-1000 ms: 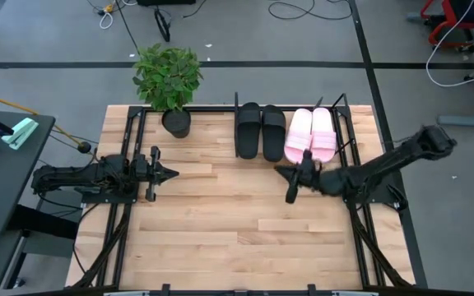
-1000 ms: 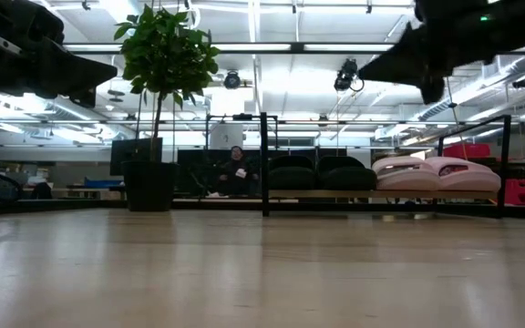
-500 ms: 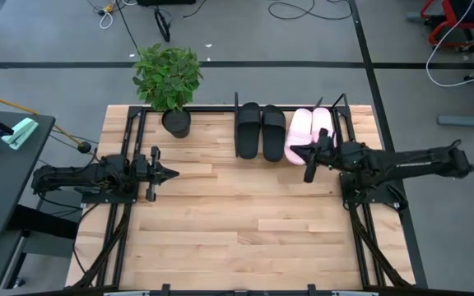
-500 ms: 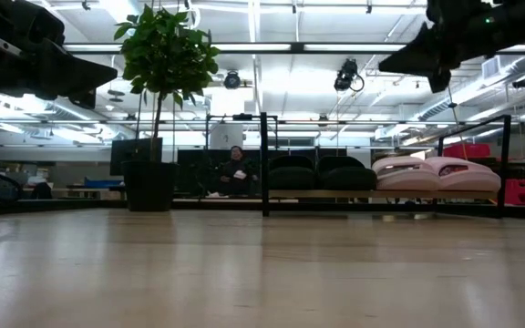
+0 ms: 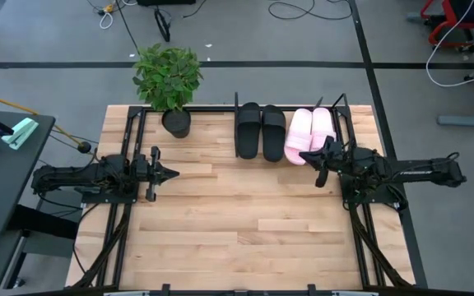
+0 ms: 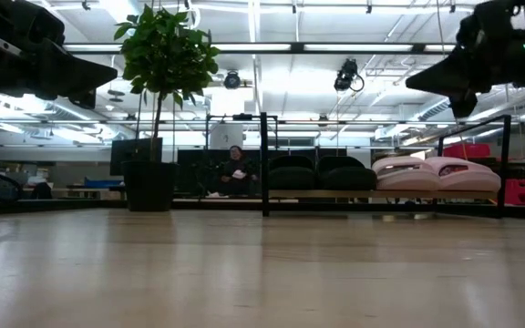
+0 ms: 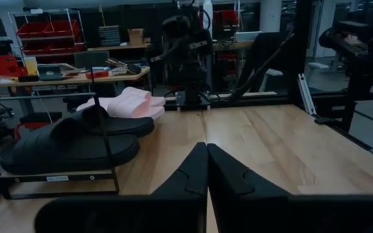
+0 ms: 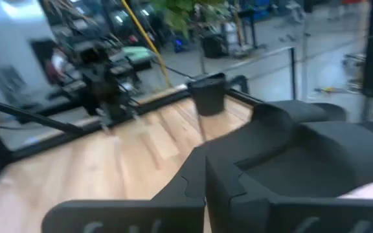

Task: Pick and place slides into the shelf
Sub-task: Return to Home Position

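- We see the four slides on the shelf (image 5: 236, 105), at the far edge of the table (image 5: 237, 222), right of its middle.
- The two black slides (image 5: 261, 131) lie side by side in the left part of the shelf. The two pink slides (image 5: 311, 131) lie side by side in the right part, just beside the black ones.
- In the low view all four rest flat on the shelf, the black pair (image 6: 322, 175) left of the pink pair (image 6: 436, 173).
- The right gripper (image 5: 306, 154) is at the right side of the table. In the high view its tip shows over the near ends of the pink slides.
- The low view shows this gripper (image 6: 424, 82) raised high above the slides, not touching them.
- In the right wrist view its two fingers (image 8: 193, 184) meet along a thin line, so it is closed and holds nothing.
- The left gripper (image 5: 171, 173) waits above the left side of the table, pointing to the middle, well apart from the shelf.
- In the left wrist view its fingers (image 7: 196, 171) are pressed together too, with nothing between them.
- A potted plant (image 5: 167, 76) stands at the far left of the table, left of the shelf.
- A person (image 6: 236, 171) sits in the room behind the table.
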